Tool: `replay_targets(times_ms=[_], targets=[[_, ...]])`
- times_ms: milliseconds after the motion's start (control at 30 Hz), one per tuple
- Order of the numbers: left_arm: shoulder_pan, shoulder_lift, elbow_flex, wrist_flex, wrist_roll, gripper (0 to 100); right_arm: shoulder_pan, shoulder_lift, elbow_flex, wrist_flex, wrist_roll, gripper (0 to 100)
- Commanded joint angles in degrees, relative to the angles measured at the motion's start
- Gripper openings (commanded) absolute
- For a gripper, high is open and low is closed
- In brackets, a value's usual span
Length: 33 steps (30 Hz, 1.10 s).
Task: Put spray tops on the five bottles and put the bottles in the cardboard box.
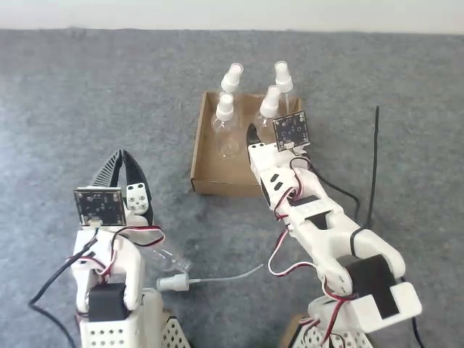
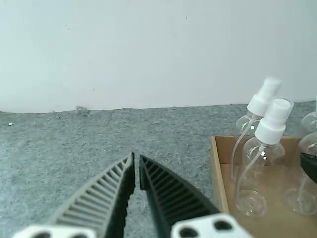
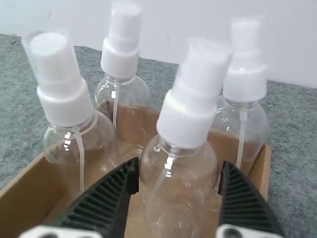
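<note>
The cardboard box [image 1: 197,141] stands on the grey mat with several capped clear bottles upright in it. My right gripper [image 1: 267,134] reaches into the box. Its open jaws flank the near right bottle [image 3: 173,198], close on both sides, and the bottle stands on the box floor [image 3: 29,198]. My left gripper [image 1: 122,156] hangs shut and holds nothing left of the box; its tips [image 2: 137,161] meet over bare mat. A clear bottle without a top [image 1: 168,257] lies by the left arm's base. A loose spray top [image 1: 174,283] with its long tube lies beside it.
A black cable [image 1: 375,159] runs along the mat right of the right arm. The left wrist view catches the box's left wall and two capped bottles [image 2: 260,163]. Open grey mat stretches left of the box and behind it to the white wall.
</note>
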Motion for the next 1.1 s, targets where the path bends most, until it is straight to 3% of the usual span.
replay_targets(times_ms=[0,233,833,1067], targets=[[-0.26,-1.05,-0.40,-1.67,-0.44,1,0.13,-1.10,-1.41,-0.92,-0.35,22.1],[-0.26,-1.05,-0.40,-1.67,-0.44,1,0.13,-1.10,-1.32,-0.92,-0.44,31.3],[-0.26,-1.05,-0.40,-1.67,-0.44,1,-2.15,-9.27,5.63,-0.84,-1.58,31.1],[-0.26,-1.05,-0.40,-1.67,-0.44,1,-2.07,-12.62,6.24,6.73,-1.76,31.1]])
